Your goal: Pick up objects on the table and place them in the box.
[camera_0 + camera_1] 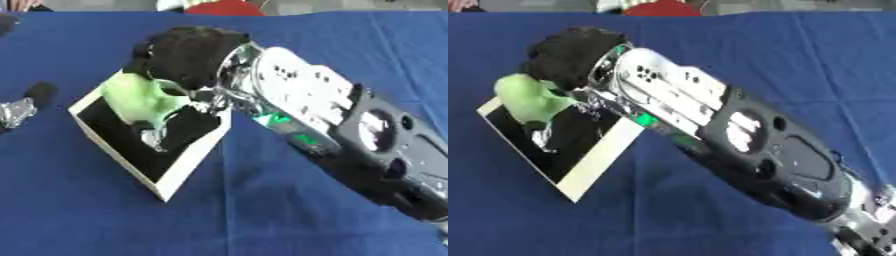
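Note:
A white-walled box (188, 165) with a black inside lies askew on the blue cloth, left of centre. My right hand (188, 52), black, reaches in from the lower right on its silver and black forearm (737, 135) and hangs over the box's far corner. Its fingers curl down round a pale green soft object (138, 96), which sits over the box's opening. One fingertip (154, 136) shows silvery inside the box. What lies under the hand is hidden. Only a silver and black bit of my left hand (22, 102) shows at the left edge.
The blue cloth (262, 220) covers the whole table. At the far edge a red thing (223, 7) shows beyond the cloth. My right forearm crosses the right half of the table diagonally.

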Controlling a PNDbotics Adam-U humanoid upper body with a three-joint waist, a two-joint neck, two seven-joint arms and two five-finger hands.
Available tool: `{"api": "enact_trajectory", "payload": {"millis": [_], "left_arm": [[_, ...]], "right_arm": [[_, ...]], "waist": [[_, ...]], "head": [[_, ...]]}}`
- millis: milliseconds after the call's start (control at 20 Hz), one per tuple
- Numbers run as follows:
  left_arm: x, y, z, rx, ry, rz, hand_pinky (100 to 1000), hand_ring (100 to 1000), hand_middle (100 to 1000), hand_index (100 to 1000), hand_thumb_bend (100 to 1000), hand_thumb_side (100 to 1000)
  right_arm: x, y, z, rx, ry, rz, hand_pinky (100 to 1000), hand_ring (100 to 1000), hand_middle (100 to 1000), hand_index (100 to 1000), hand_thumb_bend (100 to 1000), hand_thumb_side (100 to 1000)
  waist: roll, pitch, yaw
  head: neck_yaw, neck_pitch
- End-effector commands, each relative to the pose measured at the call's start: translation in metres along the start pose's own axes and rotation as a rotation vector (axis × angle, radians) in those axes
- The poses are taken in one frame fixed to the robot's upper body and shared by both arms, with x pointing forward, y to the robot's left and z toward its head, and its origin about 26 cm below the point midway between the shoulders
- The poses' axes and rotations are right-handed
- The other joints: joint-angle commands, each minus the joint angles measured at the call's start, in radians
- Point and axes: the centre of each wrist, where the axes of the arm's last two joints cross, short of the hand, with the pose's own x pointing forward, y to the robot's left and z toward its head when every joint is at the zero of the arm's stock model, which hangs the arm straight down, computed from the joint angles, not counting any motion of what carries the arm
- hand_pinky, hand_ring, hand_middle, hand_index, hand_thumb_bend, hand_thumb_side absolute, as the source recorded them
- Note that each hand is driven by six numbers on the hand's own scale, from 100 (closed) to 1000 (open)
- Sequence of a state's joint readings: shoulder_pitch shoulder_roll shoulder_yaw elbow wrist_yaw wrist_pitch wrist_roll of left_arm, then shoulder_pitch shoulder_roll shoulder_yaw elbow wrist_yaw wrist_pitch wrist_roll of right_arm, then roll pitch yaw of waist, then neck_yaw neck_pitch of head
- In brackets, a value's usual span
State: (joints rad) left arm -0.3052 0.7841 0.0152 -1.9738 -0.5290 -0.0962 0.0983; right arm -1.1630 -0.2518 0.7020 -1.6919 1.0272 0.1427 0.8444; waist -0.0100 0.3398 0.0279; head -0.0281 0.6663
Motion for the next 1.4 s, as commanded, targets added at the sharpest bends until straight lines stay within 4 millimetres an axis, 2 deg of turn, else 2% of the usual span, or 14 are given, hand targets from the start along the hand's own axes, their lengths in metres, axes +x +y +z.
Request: {"api": "enact_trajectory", "payload": {"millis": [50, 100, 150, 200, 250, 400, 700, 900, 1000, 1050, 1100, 1150, 1400], "left_arm": [[0.0, 0.007, -0.002, 0.005, -0.01, -0.019, 507, 649, 633, 786, 434, 562], [0.0, 0.007, -0.002, 0.004, -0.01, -0.019, 507, 647, 630, 786, 443, 569], [-0.001, 0.007, -0.002, 0.003, -0.009, -0.019, 506, 645, 627, 785, 453, 575], [-0.001, 0.007, -0.002, 0.003, -0.009, -0.019, 506, 646, 627, 785, 474, 588], [-0.001, 0.007, -0.002, 0.005, -0.009, -0.019, 507, 648, 630, 786, 480, 592], [0.0, 0.008, -0.002, 0.011, -0.01, -0.02, 506, 648, 630, 786, 482, 597], [-0.001, 0.008, -0.002, 0.01, -0.007, -0.022, 506, 648, 631, 786, 478, 597], [-0.001, 0.008, -0.002, 0.008, -0.006, -0.022, 505, 647, 630, 785, 477, 600], [-0.001, 0.007, -0.001, 0.007, -0.005, -0.023, 506, 647, 630, 785, 478, 602], [-0.001, 0.008, -0.001, 0.008, -0.005, -0.024, 506, 647, 630, 785, 480, 604], [-0.001, 0.008, -0.001, 0.009, -0.004, -0.025, 506, 648, 631, 785, 481, 605], [-0.001, 0.008, -0.001, 0.01, -0.004, -0.026, 507, 648, 631, 785, 483, 607], [-0.001, 0.009, -0.001, 0.018, -0.001, -0.032, 507, 648, 631, 785, 485, 611]], "right_arm": [[-0.001, -0.011, 0.008, -0.03, -0.013, -0.031, 985, 975, 904, 1000, 131, 100], [-0.001, -0.011, 0.009, -0.03, -0.014, -0.04, 985, 976, 905, 1000, 100, 200], [-0.001, -0.012, 0.009, -0.036, -0.01, -0.043, 983, 975, 901, 1000, 143, 749], [-0.001, -0.012, 0.01, -0.045, -0.002, -0.045, 983, 976, 897, 1000, 149, 964], [-0.003, -0.011, 0.009, -0.052, 0.019, -0.042, 988, 983, 901, 1000, 187, 1000], [-0.005, -0.007, 0.005, -0.062, 0.067, -0.012, 991, 987, 904, 998, 213, 1000], [-0.006, -0.004, 0.002, -0.075, 0.064, -0.001, 989, 982, 898, 1000, 148, 1000], [-0.007, -0.01, 0.009, -0.112, 0.065, -0.01, 985, 972, 887, 991, 100, 1000], [-0.009, -0.015, 0.018, -0.147, 0.071, -0.024, 981, 966, 876, 969, 100, 941], [-0.01, -0.017, 0.024, -0.168, 0.076, -0.035, 978, 960, 869, 942, 100, 851], [-0.011, -0.02, 0.03, -0.192, 0.08, -0.049, 977, 957, 865, 933, 100, 808], [-0.013, -0.022, 0.038, -0.215, 0.087, -0.063, 974, 948, 856, 906, 100, 702], [-0.024, -0.028, 0.08, -0.317, 0.149, -0.121, 968, 927, 823, 862, 100, 638]], "waist": [[0.008, -0.02, 0.0], [0.009, -0.02, 0.0], [0.009, -0.02, 0.0], [0.009, -0.02, 0.0], [0.009, -0.021, 0.0], [0.01, -0.021, 0.0], [0.011, -0.021, -0.001], [0.013, -0.022, -0.002], [0.014, -0.023, -0.003], [0.014, -0.024, -0.004], [0.014, -0.024, -0.005], [0.015, -0.025, -0.006], [0.015, -0.024, -0.012]], "head": [[0.004, -0.01], [0.004, -0.01], [0.005, -0.01], [0.006, -0.009], [0.006, -0.009], [0.008, -0.009], [0.009, -0.009], [0.012, -0.009], [0.013, -0.008], [0.015, -0.007], [0.016, -0.006], [0.018, -0.006], [0.027, 0.001]]}}
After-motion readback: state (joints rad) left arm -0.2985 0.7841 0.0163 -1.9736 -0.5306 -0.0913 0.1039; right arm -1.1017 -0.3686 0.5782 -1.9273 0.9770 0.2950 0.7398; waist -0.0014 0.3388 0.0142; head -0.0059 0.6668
